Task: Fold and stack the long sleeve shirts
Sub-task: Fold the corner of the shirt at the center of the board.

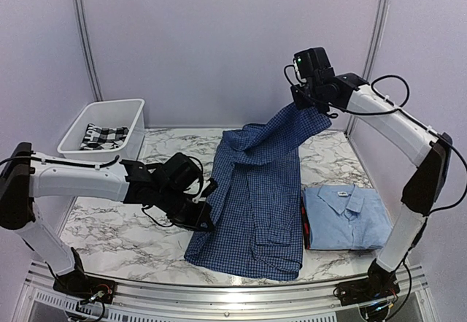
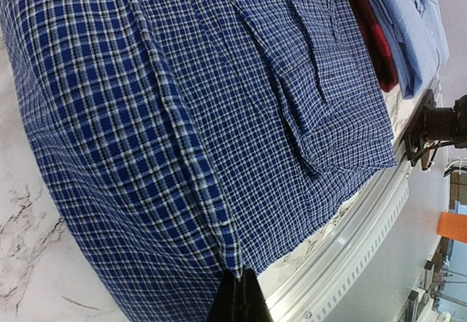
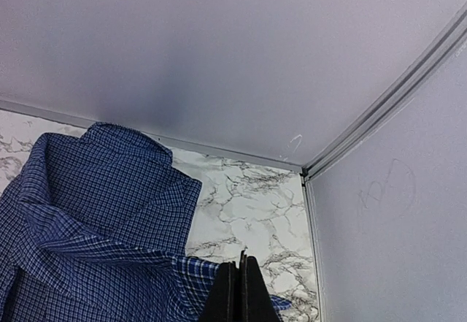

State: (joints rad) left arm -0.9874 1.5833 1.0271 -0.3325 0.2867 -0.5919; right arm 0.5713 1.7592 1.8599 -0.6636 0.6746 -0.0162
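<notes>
closely, we see our left pincer (image 2: 237, 282) shut tight on the near-left hem of the dark blue shirt (image 1: 255, 190), low beside the worktop's (image 1: 117, 234) front edge. our right pincer (image 3: 239, 267), also fully closed, holds a far part of that shirt lifted near the back-right corner. the folded light blue shirt (image 1: 343, 216) lies just right; bare marble lies left.

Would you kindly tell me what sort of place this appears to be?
Probably a robotics lab test cell rather than a home: plain pale panel walls enclose a marble-patterned table, and the left arm and right arm are bolted to a metal rail at its edge.
</notes>
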